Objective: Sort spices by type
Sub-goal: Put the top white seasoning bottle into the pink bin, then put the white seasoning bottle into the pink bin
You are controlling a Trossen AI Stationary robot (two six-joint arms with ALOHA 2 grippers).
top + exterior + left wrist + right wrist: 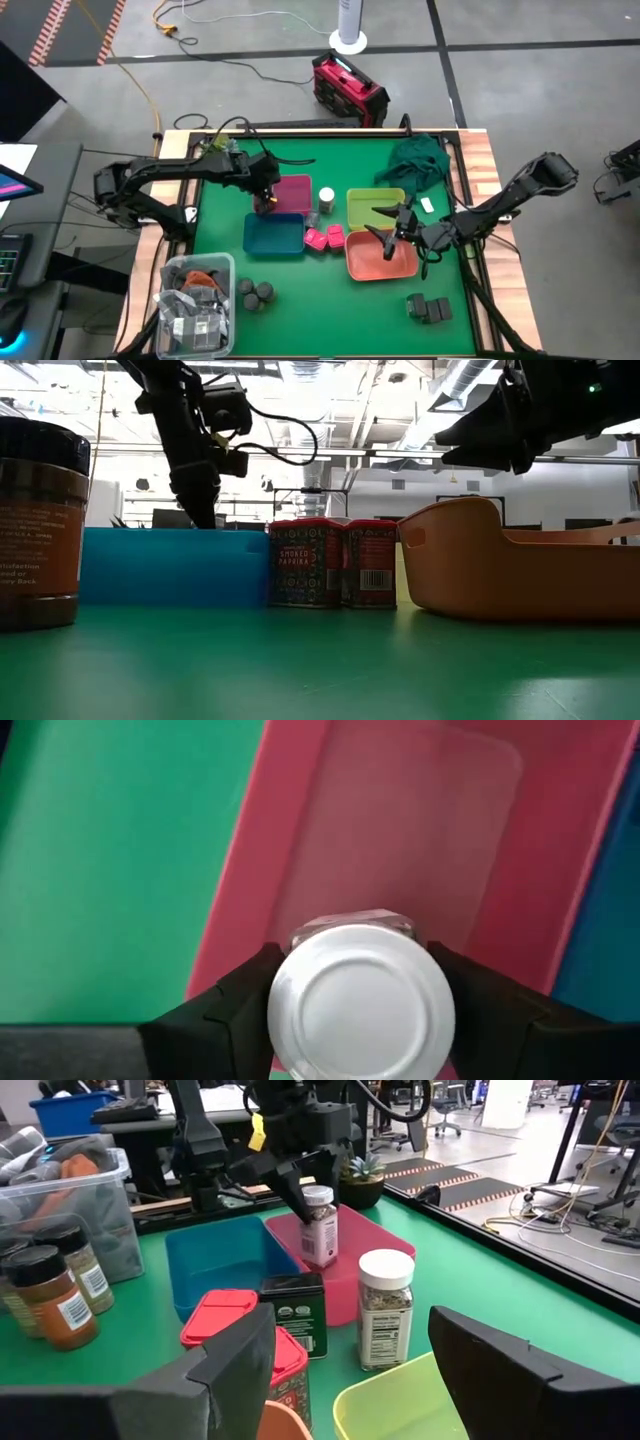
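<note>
A white-capped jar point(320, 1230) stands upright in the pink tray point(295, 193), with my left gripper point(265, 197) on its cap from above. A second white-capped jar point(326, 200) stands on the green table between the pink tray and the yellow-green tray point(372, 207). Two pink boxes point(322, 238) stand beside the blue tray point(273, 236). Dark round-capped jars point(255, 293) and dark grey boxes point(430, 308) stand near the front edge. My right gripper point(400, 228) hangs open above the yellow-green and salmon trays point(380, 262), with nothing between its fingers. My left gripper has the jar's white cap point(360, 1005) between its two fingers point(245, 1005), one on each side of the cap's rim. The fingers slant down onto it from above. The jar is upright, and its base point(320, 1262) appears to rest on the pink tray's floor.
A clear bin of clutter point(198, 300) fills the front left corner. A green cloth point(418, 160) lies at the back right. A dark tin point(295, 1312) stands by the pink boxes. Bare green table lies at the front middle.
</note>
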